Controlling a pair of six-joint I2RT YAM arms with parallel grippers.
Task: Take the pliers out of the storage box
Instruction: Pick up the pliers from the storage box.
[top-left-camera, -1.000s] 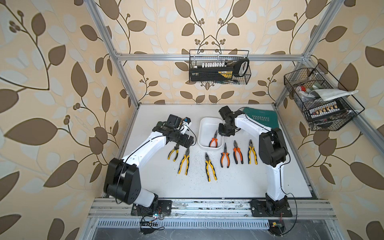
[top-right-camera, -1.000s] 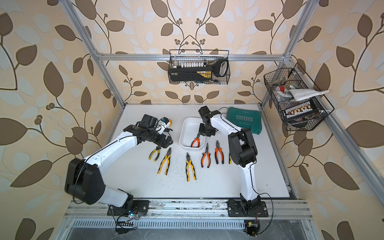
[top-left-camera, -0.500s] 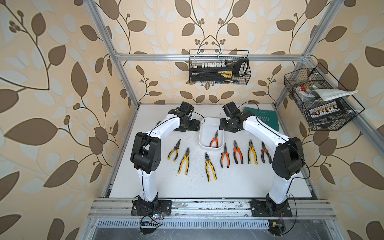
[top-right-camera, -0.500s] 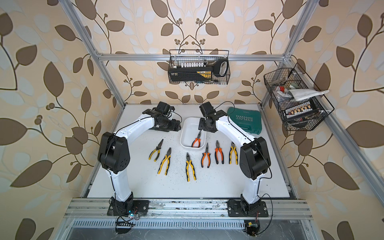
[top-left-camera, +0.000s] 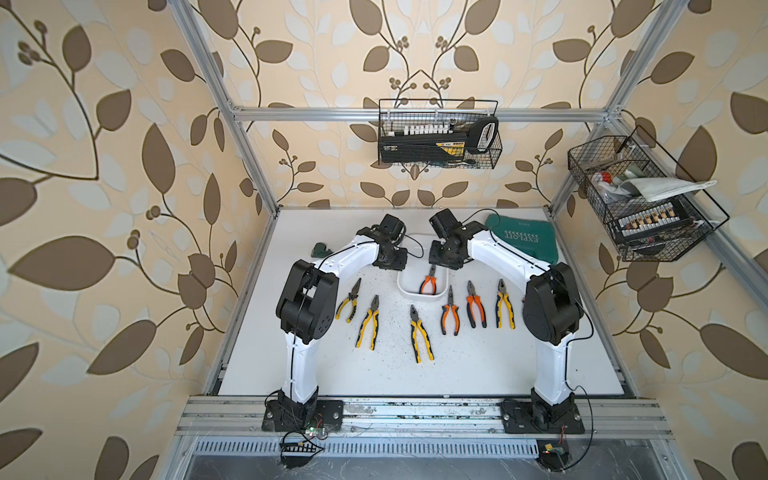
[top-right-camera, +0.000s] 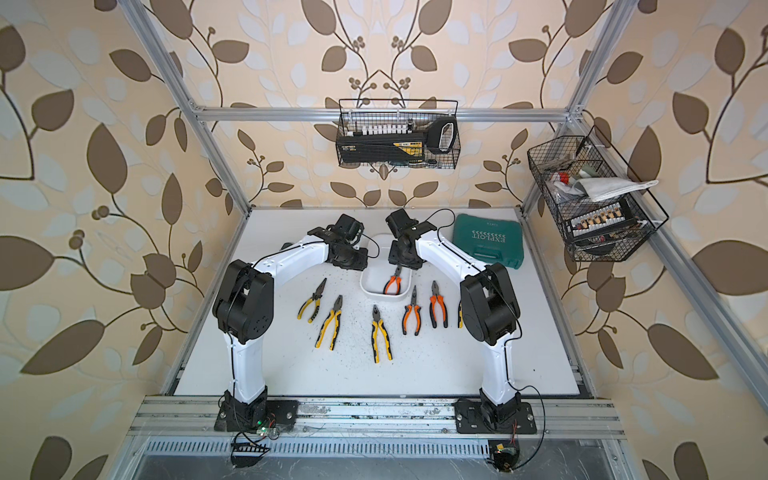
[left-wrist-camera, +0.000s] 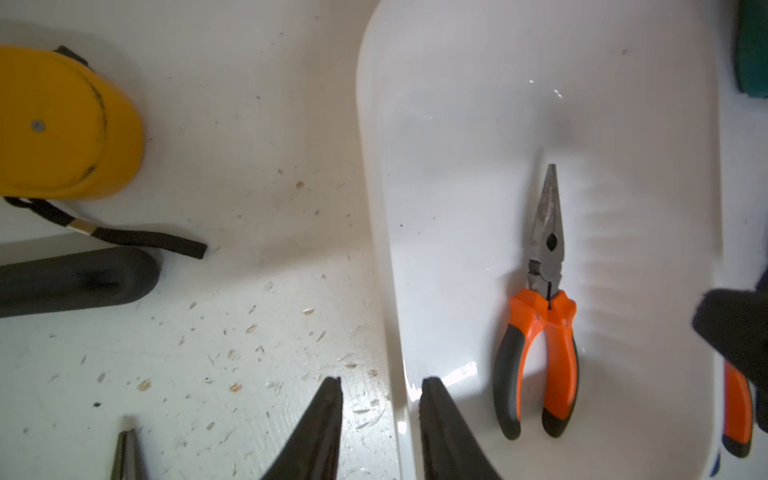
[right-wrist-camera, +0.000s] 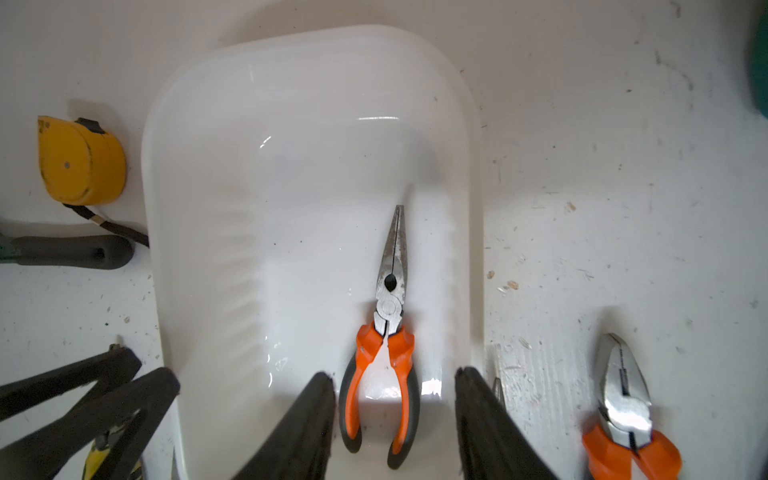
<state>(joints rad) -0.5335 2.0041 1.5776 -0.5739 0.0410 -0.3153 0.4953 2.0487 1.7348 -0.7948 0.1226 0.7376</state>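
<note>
1. One pliers (right-wrist-camera: 390, 316), orange-and-black handled and needle-nosed, lies flat on the floor of the white storage box (right-wrist-camera: 249, 83), close to one long wall, nose pointing away from the arm bases.
2. The right hand (right-wrist-camera: 395, 378) hovers at the handles, its fingers moderately wide on either side of them, holding nothing.
3. The left hand (left-wrist-camera: 380, 384) is narrowly parted astride the box's other long wall, with one finger inside and one outside over the bare desk (top-left-camera: 457, 365).
4. In front of the box lie seven more pliers (top-left-camera: 450, 316), in a row on the desk.
5. A yellow tape measure (left-wrist-camera: 62, 124) sits beside the box. A teal case (top-right-camera: 488, 241) lies on the opposite side.
</note>
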